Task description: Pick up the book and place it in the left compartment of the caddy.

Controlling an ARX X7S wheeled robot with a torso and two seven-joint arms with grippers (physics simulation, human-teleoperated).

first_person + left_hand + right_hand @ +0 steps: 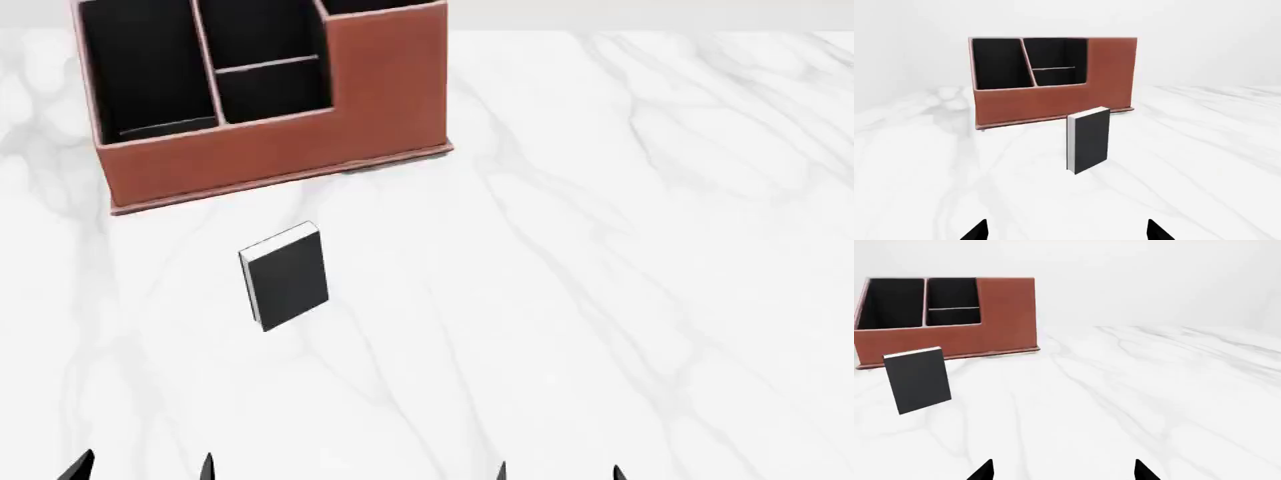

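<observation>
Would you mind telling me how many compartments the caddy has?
4, none apparently hidden. In the caddy, the left compartment is a long bay at the head view's left; the middle bay is split by a crossbar; the taller bay sits at the right, mostly cropped.

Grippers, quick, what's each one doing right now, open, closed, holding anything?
Left gripper: open, holding nothing.
Right gripper: open, holding nothing.
The book lies untouched on the table.
</observation>
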